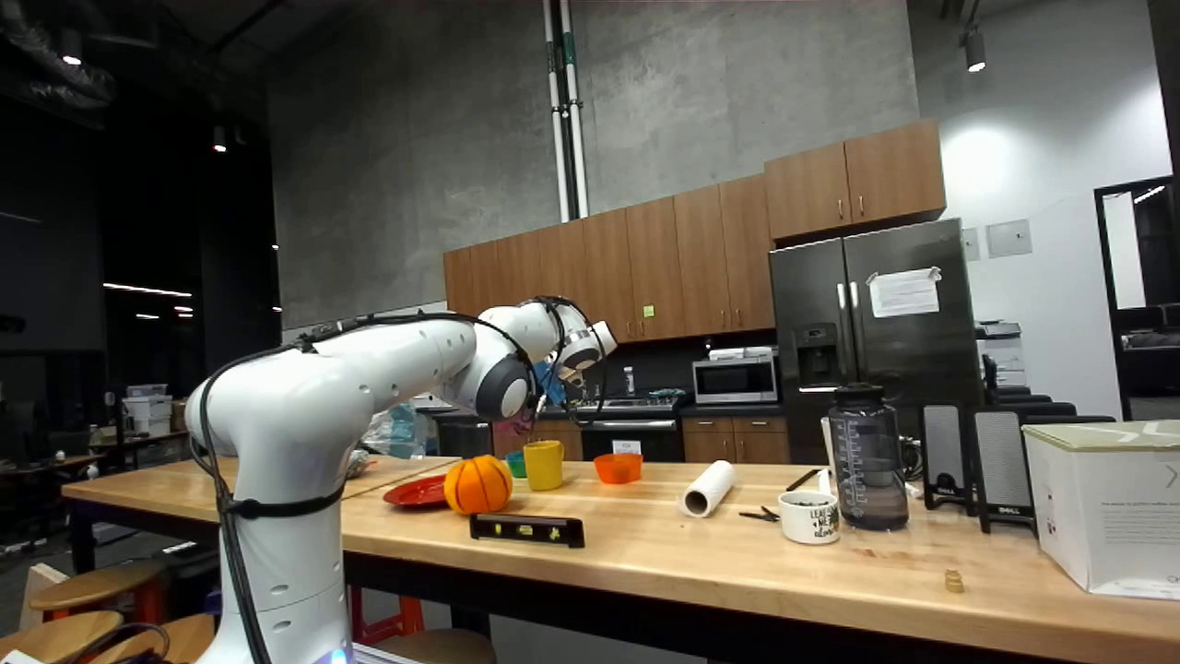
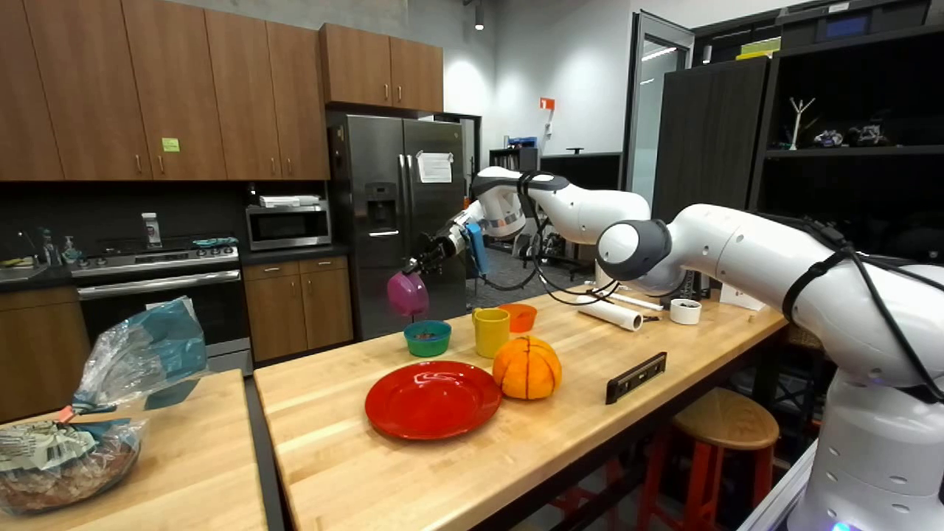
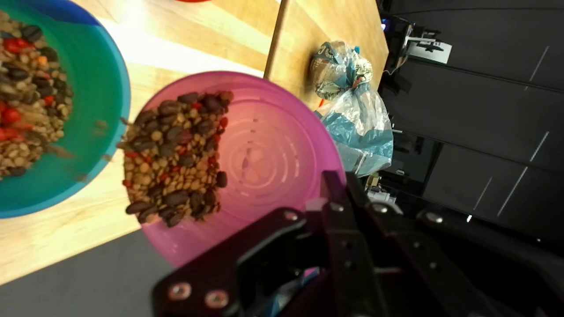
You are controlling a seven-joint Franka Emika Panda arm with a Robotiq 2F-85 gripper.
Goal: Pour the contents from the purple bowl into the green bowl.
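The purple bowl (image 2: 408, 295) is tilted in the air above the green bowl (image 2: 428, 348). My gripper (image 3: 341, 178) is shut on the purple bowl's rim. In the wrist view the purple bowl (image 3: 275, 127) holds a heap of mixed grains and beans (image 3: 176, 163) gathered at its lower edge, over the side of the green bowl (image 3: 94, 88). Blurred pieces are falling into the green bowl, which holds grains with some red bits. In an exterior view the green bowl (image 1: 517, 465) is partly hidden behind the yellow mug (image 1: 544, 466).
Close to the green bowl stand the yellow mug (image 2: 491, 333), an orange bowl (image 2: 518, 317), an orange pumpkin (image 2: 527, 367) and a red plate (image 2: 433, 399). A black level (image 2: 636, 377) lies near the front edge. A plastic bag (image 2: 110, 413) lies on the adjoining table.
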